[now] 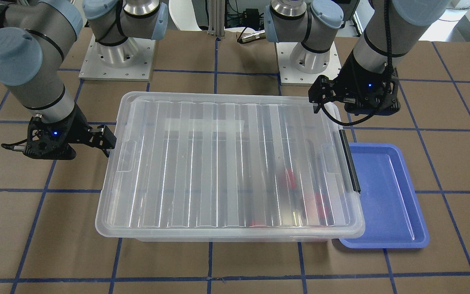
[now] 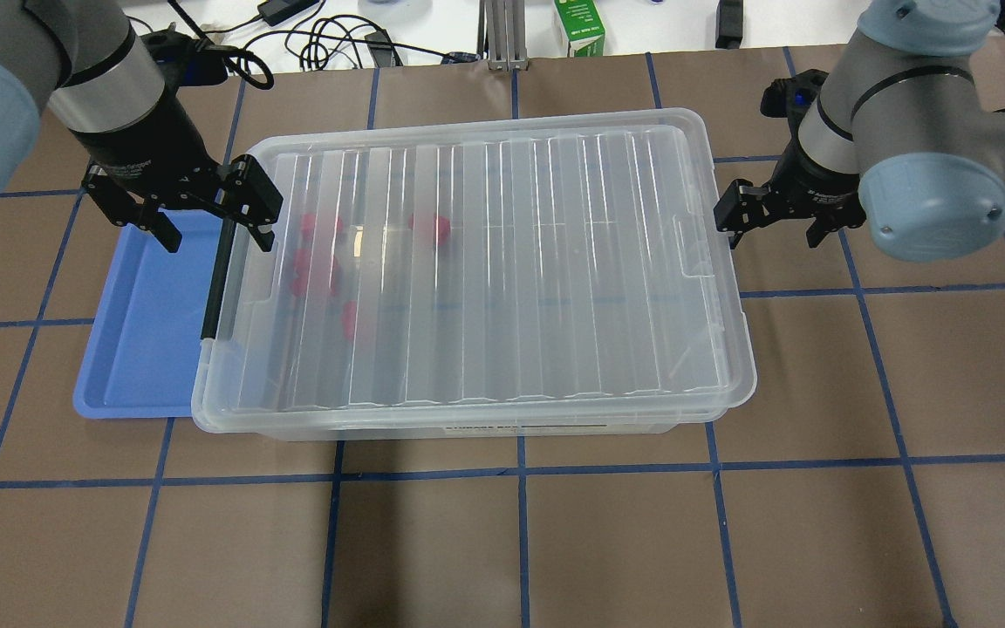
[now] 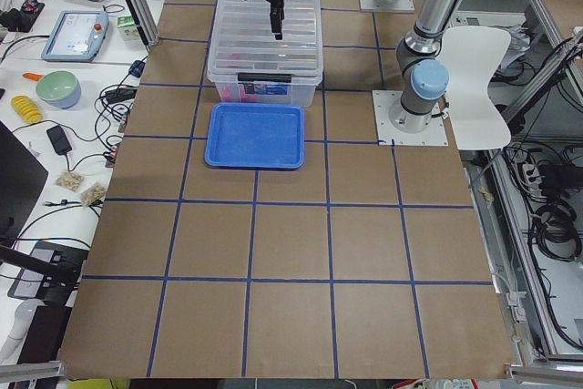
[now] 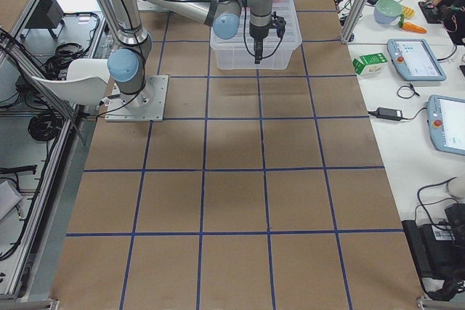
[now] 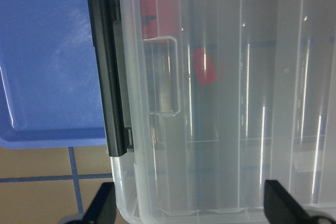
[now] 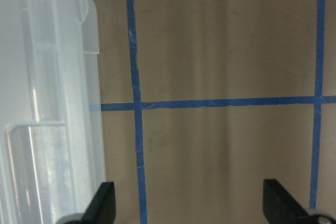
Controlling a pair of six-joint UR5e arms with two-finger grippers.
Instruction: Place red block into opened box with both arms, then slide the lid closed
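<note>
brightness: bright, even white light from overhead in every view.
glare: thin white streaks along the ribs of the lid (image 1: 227, 163); a small hot spot toward 9 o'clock on it in the overhead view.
sheen: pale patch on the blue tray (image 5: 47, 66).
shadows: soft, faint bands on the table (image 2: 398, 541) at 6 o'clock.
clarity: red blocks (image 2: 430, 228) smear to pink through the lid.
focus: left gripper (image 5: 191, 205) fingertips (image 5: 105, 205) blurred at 7 and 5 o'clock.

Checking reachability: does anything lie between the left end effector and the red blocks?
Yes. The ribbed translucent lid lies over the box, covering the red blocks inside. The open left end effector hangs above one short end.
</note>
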